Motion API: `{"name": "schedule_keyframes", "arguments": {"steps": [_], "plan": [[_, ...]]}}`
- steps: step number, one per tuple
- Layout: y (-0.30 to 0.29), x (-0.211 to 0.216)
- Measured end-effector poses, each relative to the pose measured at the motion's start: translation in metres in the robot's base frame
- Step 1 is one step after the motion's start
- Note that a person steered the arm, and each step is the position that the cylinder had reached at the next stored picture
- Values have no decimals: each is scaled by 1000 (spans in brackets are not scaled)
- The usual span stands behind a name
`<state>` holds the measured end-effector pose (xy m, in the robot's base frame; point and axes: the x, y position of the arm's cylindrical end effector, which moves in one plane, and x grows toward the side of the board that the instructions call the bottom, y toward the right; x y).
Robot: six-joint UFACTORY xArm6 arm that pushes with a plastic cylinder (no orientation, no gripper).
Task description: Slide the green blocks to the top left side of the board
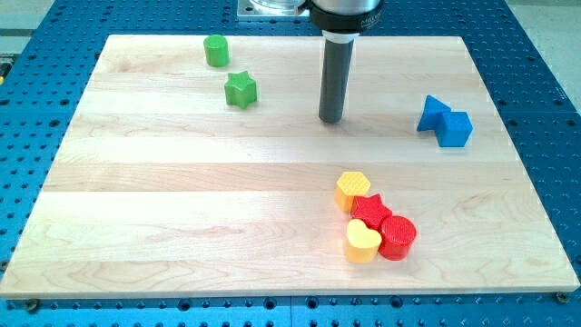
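A green round block sits near the board's top left. A green star block lies just below and right of it, a small gap apart. My tip rests on the board in the upper middle, well to the right of the green star and touching no block.
The wooden board lies on a blue perforated table. A blue triangle block and a blue cube touch at the right. A yellow hexagon, red star, yellow heart and red cylinder cluster at lower middle right.
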<state>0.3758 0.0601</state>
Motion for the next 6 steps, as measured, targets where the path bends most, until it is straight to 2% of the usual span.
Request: {"name": "schedule_keyframes", "arguments": {"steps": [6], "plan": [[2, -12]]}}
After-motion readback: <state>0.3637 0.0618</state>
